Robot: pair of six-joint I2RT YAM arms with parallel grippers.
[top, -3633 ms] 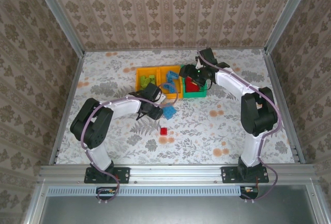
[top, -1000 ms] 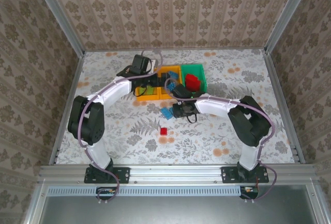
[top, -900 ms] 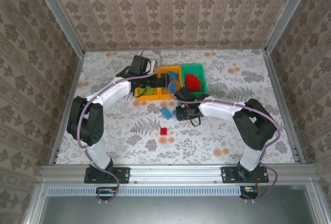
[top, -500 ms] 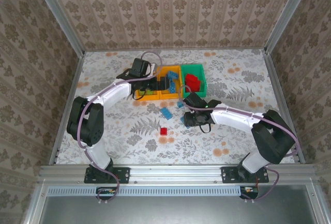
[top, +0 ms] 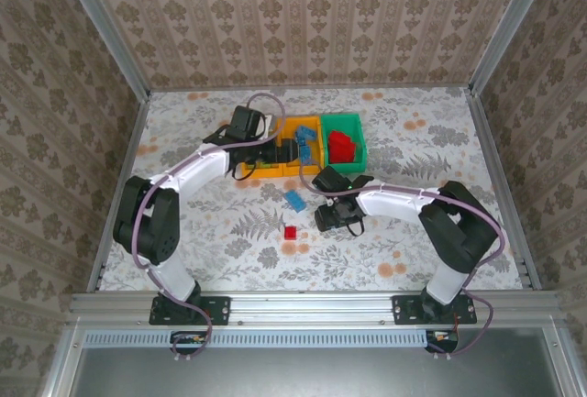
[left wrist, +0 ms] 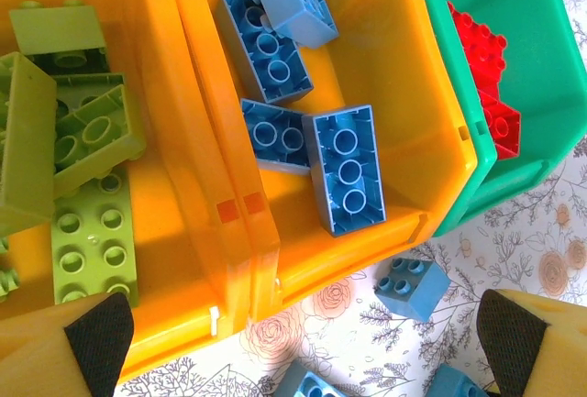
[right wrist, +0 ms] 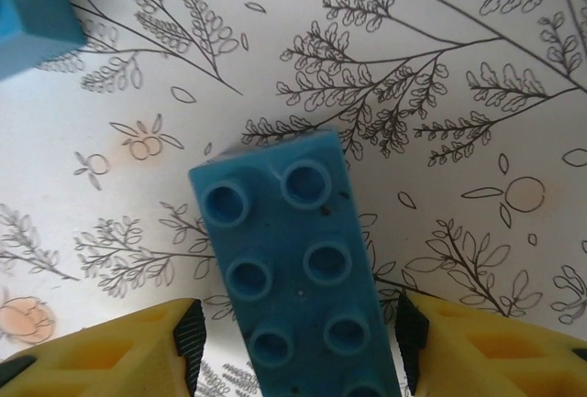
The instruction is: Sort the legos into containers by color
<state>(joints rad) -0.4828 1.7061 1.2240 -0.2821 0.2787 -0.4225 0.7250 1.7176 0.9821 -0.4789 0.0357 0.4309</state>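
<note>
My right gripper (right wrist: 295, 324) stands parted around a blue lego (right wrist: 289, 259) lying on the table (right wrist: 477, 76), on the near side of the orange bin (left wrist: 394, 67). Its long axis runs straight out between the fingers. The left gripper (left wrist: 304, 333), wide and empty, hovers over that bin, so I judge the right arm nearer.

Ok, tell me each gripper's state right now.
Left gripper: open, holding nothing.
Right gripper: open, jaws either side of a blue brick, a gap showing on one side.
</note>
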